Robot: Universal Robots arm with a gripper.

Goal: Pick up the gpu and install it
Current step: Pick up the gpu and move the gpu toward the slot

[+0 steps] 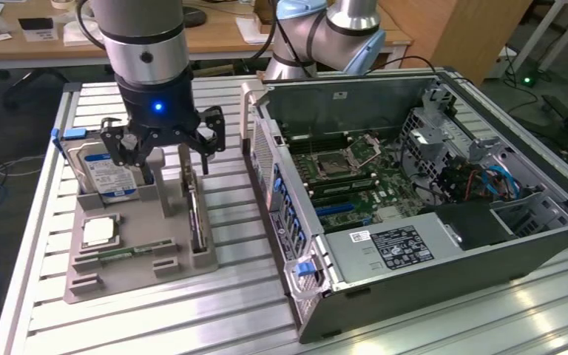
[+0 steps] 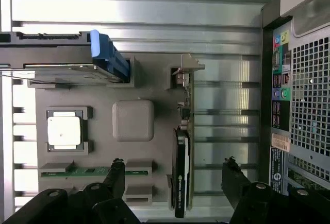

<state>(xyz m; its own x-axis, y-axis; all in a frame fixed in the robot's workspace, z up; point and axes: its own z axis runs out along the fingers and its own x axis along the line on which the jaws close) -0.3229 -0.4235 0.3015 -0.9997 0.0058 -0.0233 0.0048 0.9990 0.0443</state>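
The gpu (image 1: 195,220) is a thin dark card standing on its edge in a slot of the grey holder (image 1: 131,275). Its metal bracket is at the end towards the arm. In the wrist view the gpu (image 2: 181,170) shows edge-on, black with a green logo. My gripper (image 1: 166,150) hangs open above the holder, over the middle of the card. In the wrist view the gripper (image 2: 174,175) has one black fingertip (image 2: 116,172) on each side of the card, both well apart from it. Nothing is held.
The holder also carries an upright silver hard drive (image 1: 106,174) with a blue tab (image 2: 105,54), a processor chip (image 2: 64,131) and a green memory stick (image 2: 77,171). The open computer case (image 1: 521,255) lies at the exterior view's right, its motherboard (image 1: 348,177) exposed.
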